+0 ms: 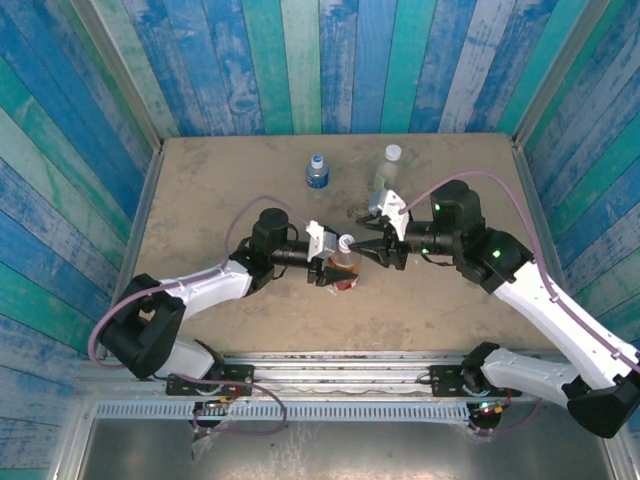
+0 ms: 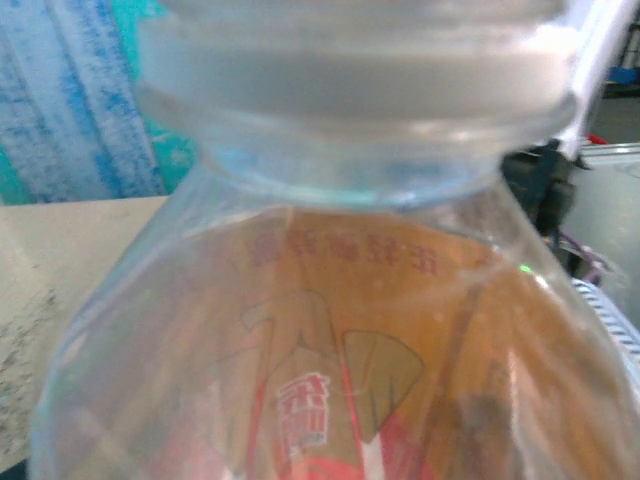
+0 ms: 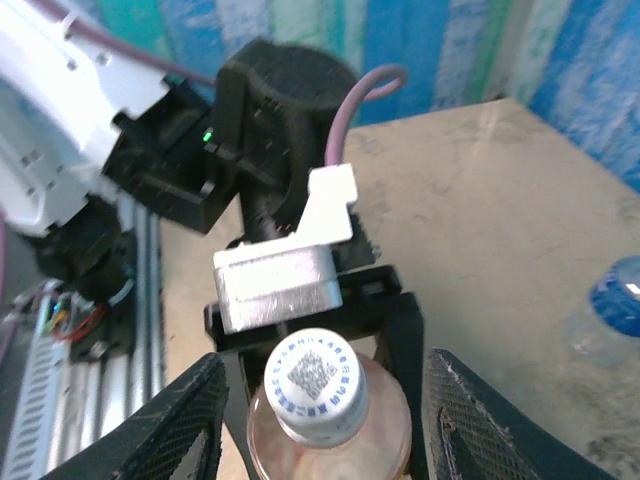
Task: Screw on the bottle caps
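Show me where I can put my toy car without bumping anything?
Bare spots: the far left corner of the table, between the wall and the blue-label bottle; the far right corner past the pale bottle; and the near strip in front of the orange bottle. It's crowded in the middle, where the left gripper and right gripper meet at that bottle.

left gripper [image 1: 338, 272] around orange bottle [image 1: 347, 262] | right gripper [image 1: 366, 247] beside its cap [image 1: 346, 243] | blue-label bottle [image 1: 317, 175], pale bottle [image 1: 386, 172] behind

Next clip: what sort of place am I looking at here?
Most likely a robot data-collection cell, not a home or shop: painted blue-green plank walls box in a bare table, the left arm and right arm are bolted to a metal rail, and three bottles serve as props.
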Robot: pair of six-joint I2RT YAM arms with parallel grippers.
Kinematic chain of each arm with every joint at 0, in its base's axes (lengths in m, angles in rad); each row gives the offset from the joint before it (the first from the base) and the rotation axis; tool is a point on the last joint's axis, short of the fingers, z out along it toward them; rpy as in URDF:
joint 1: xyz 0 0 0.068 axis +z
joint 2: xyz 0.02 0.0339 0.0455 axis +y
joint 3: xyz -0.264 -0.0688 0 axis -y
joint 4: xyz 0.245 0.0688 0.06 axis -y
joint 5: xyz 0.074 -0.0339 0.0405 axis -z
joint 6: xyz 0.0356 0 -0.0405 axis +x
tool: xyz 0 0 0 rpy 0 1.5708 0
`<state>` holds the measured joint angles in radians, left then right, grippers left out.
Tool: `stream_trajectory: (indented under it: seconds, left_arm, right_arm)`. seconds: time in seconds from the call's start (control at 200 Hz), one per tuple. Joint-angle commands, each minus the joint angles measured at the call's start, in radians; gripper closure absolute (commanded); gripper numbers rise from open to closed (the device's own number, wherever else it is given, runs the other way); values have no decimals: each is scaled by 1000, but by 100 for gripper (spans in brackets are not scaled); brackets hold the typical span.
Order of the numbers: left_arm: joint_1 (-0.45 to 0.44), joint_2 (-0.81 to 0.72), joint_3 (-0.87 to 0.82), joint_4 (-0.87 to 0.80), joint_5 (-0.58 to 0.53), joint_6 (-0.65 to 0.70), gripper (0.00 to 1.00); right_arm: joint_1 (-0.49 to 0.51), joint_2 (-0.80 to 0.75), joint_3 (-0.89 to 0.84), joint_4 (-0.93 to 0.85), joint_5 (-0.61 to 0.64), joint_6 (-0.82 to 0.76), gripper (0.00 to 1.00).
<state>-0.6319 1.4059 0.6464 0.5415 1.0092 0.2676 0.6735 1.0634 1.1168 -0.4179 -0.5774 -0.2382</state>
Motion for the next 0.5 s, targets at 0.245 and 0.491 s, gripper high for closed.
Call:
stream_trajectory:
  seconds: [0.245, 0.491]
  left_arm:
    - [3, -47, 26, -67, 91, 48, 35]
    - [3, -32, 36, -76, 119, 48, 35]
  right_arm:
    - [-2, 61, 57, -83, -125, -78, 50]
    - [3, 58, 29, -37, -97, -123, 47]
